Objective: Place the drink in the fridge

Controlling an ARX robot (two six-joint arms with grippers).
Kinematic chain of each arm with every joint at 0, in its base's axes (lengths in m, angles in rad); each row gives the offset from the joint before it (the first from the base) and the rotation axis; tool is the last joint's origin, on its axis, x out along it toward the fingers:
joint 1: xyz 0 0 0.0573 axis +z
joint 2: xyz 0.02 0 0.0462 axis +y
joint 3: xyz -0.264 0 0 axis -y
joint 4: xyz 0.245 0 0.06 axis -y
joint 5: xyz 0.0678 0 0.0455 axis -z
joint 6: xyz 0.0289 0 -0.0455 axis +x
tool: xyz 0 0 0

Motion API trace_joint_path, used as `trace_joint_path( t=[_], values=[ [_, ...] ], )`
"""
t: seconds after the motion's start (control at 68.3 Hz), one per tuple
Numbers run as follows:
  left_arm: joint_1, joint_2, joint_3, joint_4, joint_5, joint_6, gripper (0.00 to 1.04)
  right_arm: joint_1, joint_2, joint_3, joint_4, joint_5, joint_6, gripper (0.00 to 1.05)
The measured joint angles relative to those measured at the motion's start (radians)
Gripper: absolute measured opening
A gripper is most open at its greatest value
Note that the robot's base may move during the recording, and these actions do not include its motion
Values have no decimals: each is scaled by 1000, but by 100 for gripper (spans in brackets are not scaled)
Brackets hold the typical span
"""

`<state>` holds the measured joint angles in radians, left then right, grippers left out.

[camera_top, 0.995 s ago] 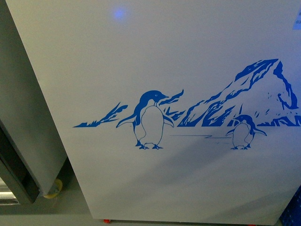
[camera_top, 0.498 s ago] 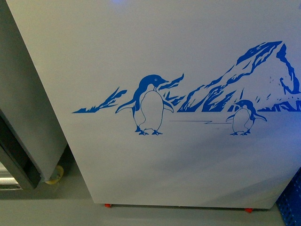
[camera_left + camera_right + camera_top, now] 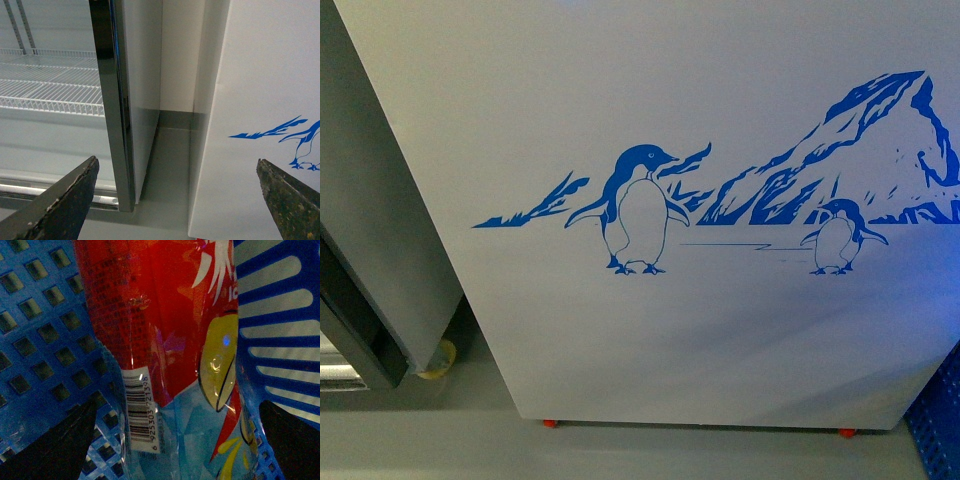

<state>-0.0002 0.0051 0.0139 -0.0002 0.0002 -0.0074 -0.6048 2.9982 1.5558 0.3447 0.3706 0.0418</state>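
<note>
- The drink [image 3: 165, 315], a red-labelled bottle, sits in a blue perforated basket [image 3: 35, 325]
- The right gripper [image 3: 177, 407] straddles it, spread wide, touching neither side
- The fridge [image 3: 720, 100] fills the front view: white panel, blue penguins [image 3: 638, 210], red feet [image 3: 550, 423]
- The left gripper [image 3: 176, 161] gapes, holding nothing, facing the gap between the fridge and a grey cooler [image 3: 107, 100]

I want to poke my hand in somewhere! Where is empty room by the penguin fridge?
A bare strip of grey floor runs between the cooler and the fridge, back to the wall. The blue basket is crowded: the drink sits tight against its side.
</note>
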Motion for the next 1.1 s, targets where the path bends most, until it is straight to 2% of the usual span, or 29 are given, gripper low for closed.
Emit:
trace_joint_path(
  t=[0.278, 0.468, 0.556, 0.644, 0.893, 1.098],
  values=[
    [0, 0, 0, 0, 0, 0, 97, -9, 20, 33, -15, 0, 1, 96],
    [0, 0, 0, 0, 0, 0, 97, -10, 33, 49, -32, 4, 3, 71],
    [0, 0, 0, 0, 0, 0, 97, -13, 33, 50, -28, -1, 5, 54],
    [0, 0, 0, 0, 0, 0, 97, -13, 32, 45, -19, 0, 3, 48],
    [0, 0, 0, 0, 0, 0, 97, -11, -30, -59, 44, -27, 8, 45],
    [0, 0, 0, 0, 0, 0, 97, 36, -218, -241, 137, -68, 13, 44]
  ],
)
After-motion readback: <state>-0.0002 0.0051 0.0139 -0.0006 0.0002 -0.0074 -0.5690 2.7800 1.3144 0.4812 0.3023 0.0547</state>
